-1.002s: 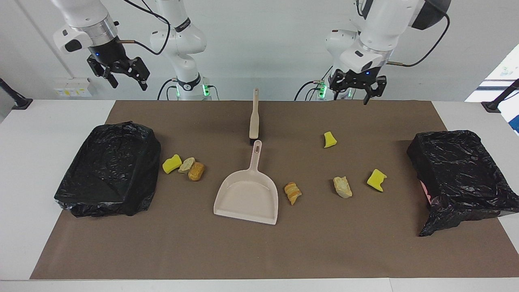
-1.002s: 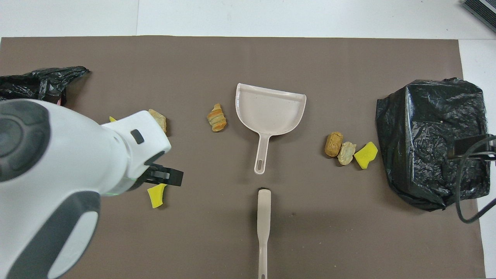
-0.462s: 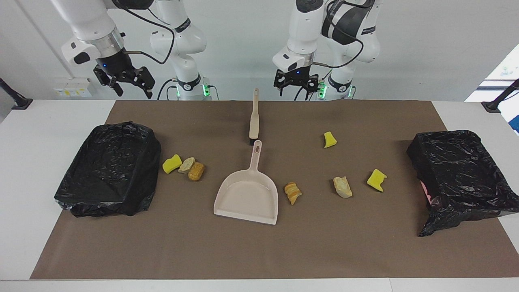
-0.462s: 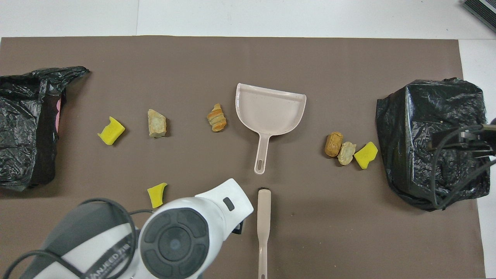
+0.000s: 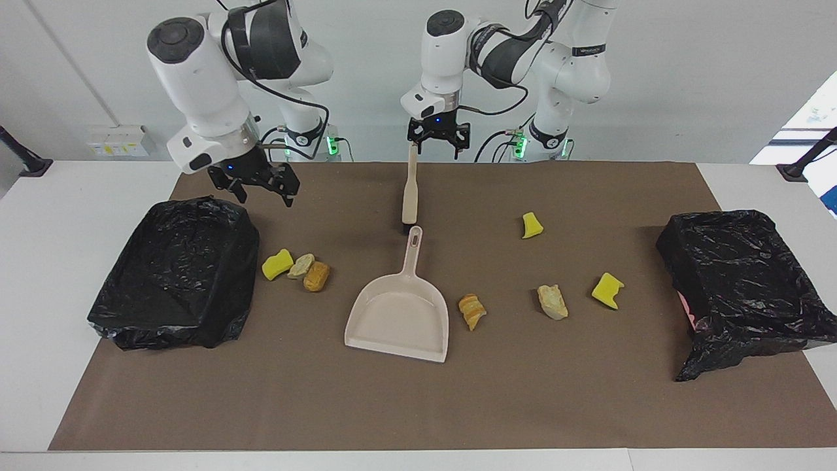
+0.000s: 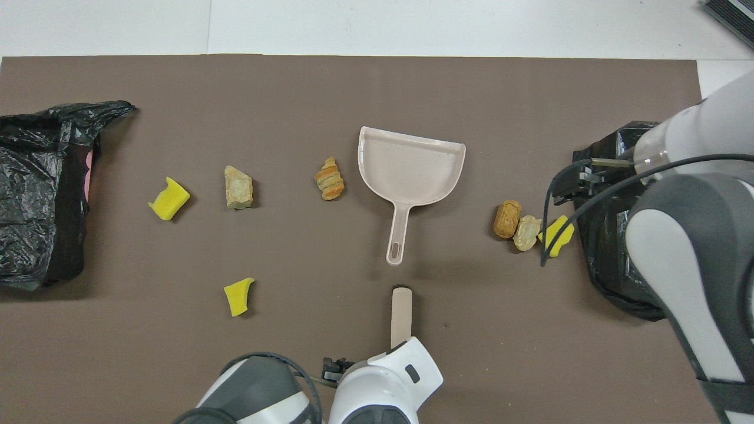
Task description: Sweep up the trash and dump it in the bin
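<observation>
You are positioning the left gripper [image 5: 435, 140] over the handle end of the brush [image 5: 410, 193] at the desk's robot-side edge, jaws standing apart and not yet gripping, while the right gripper [image 5: 261, 186] is hanging open over the mat beside the bin [image 5: 176, 275] at its own end. The trash [image 5: 553, 301] is lying unswept in seven lumps either side of the dustpan [image 5: 399, 314] at mid-mat — three bunched beside that bin. The pick-up step is in hand; next, I judge, you should be lowering onto the handle and closing squarely.

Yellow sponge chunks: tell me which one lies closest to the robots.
The yellow chunk lying alone toward the left arm's end, nearest the robots. The second sits farther out beside a beige lump; the third touches the cluster by the bin.
</observation>
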### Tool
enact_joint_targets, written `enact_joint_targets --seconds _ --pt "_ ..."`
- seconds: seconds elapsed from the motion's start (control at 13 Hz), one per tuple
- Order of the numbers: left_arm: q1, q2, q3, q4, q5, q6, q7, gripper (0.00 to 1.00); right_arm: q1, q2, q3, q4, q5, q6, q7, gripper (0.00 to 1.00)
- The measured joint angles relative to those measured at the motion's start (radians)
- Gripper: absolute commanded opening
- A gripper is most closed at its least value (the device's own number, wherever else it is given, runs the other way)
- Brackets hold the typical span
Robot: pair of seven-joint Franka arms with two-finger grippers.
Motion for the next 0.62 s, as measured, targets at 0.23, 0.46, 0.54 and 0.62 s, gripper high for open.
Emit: enact_joint_targets --seconds 0.23,0.46,0.54,0.62 --pt "-0.064 0.047 -0.001 -0.043 0.0 0.089 -0.06 1.0 0.058 0.092 0.001 0.001 0.052 0.087 0.085 1.0" --pt "-0.102 0.08 -0.001 -0.047 0.0 0.128 -0.104 1.0 0.171 0.169 0.004 0.003 0.109 0.159 0.232 1.0" --pt "-0.106 0.084 0.0 -0.047 0.0 0.129 -0.108 1.0 0.193 0.185 0.004 0.003 0.126 0.172 0.256 1.0" --pt "-0.108 0.09 0.0 -0.048 0.0 0.129 -0.108 1.0 0.203 0.2 0.005 0.003 0.14 0.178 0.268 1.0"
